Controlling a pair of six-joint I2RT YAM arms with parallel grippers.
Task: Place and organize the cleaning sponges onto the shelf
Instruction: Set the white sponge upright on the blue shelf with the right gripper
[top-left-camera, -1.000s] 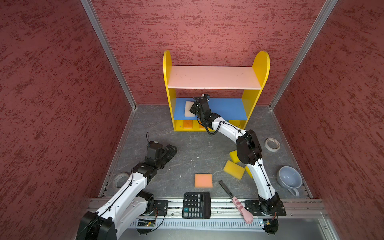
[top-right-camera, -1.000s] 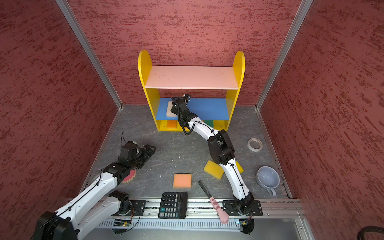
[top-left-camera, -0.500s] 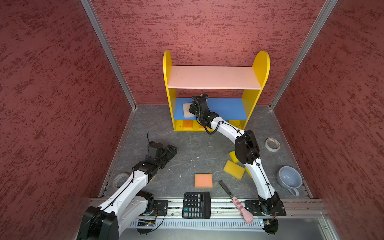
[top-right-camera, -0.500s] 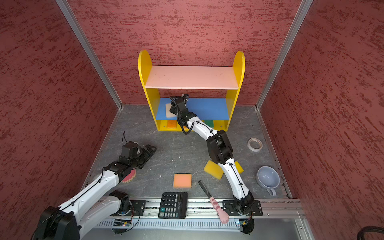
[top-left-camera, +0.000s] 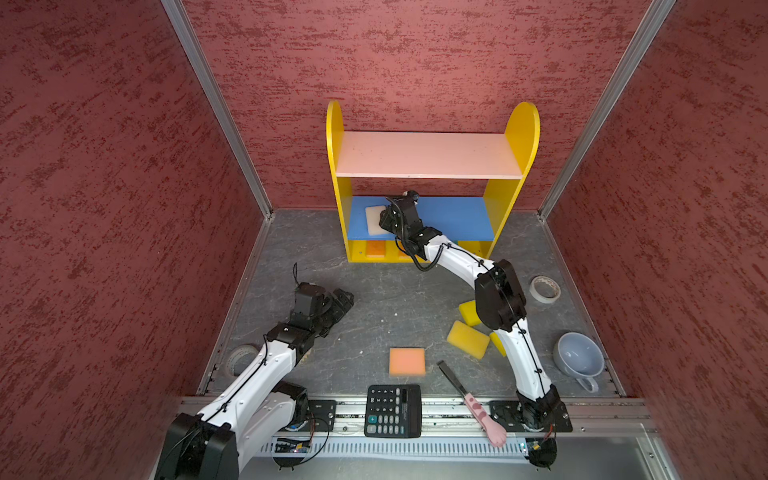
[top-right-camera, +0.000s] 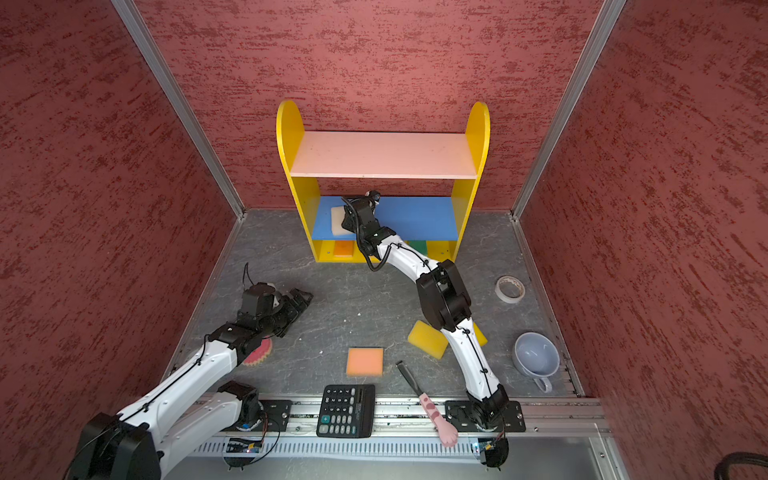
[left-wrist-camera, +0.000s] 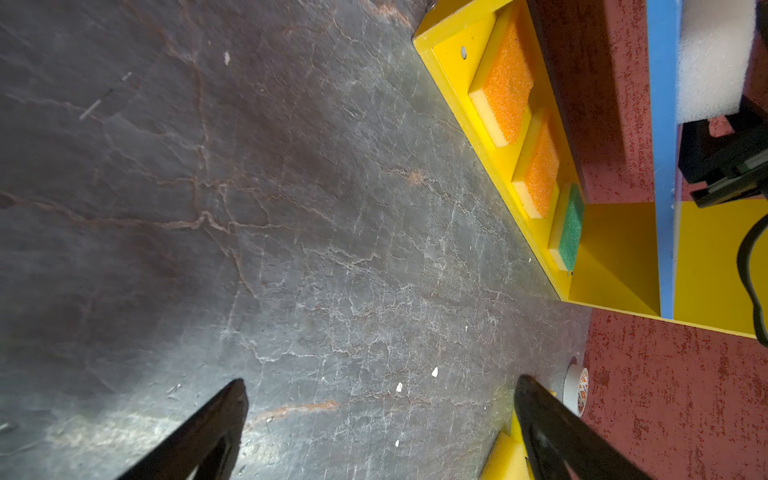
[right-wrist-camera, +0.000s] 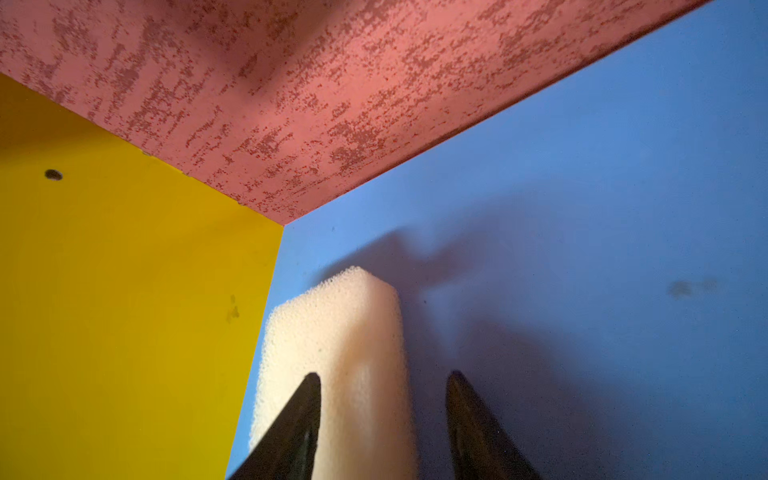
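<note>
The shelf (top-left-camera: 428, 156) stands against the back wall. My right gripper (right-wrist-camera: 382, 376) reaches onto its blue middle board (right-wrist-camera: 582, 208), near the left panel. Its jaws stand open over a cream-white sponge (right-wrist-camera: 340, 328) lying on the board; one finger overlaps it, the other is clear. On the bottom board lie two orange sponges (left-wrist-camera: 505, 83) and a green one (left-wrist-camera: 569, 228). A peach sponge (top-left-camera: 407, 361) and yellow sponges (top-left-camera: 468, 338) lie on the floor. A pink round sponge (top-right-camera: 259, 354) peeks from under my left arm. My left gripper (left-wrist-camera: 380, 382) hangs open and empty over bare floor.
A black calculator (top-left-camera: 392, 410) and a pink-handled brush (top-left-camera: 469, 399) lie at the front edge. A grey mug (top-left-camera: 579, 359) and a tape roll (top-left-camera: 545, 289) sit at the right, another tape roll (top-left-camera: 241, 359) at the left. Red walls close in three sides.
My right gripper's jaws have spread apart off the cream-white sponge, which stays on the blue board. The left arm has barely moved.
</note>
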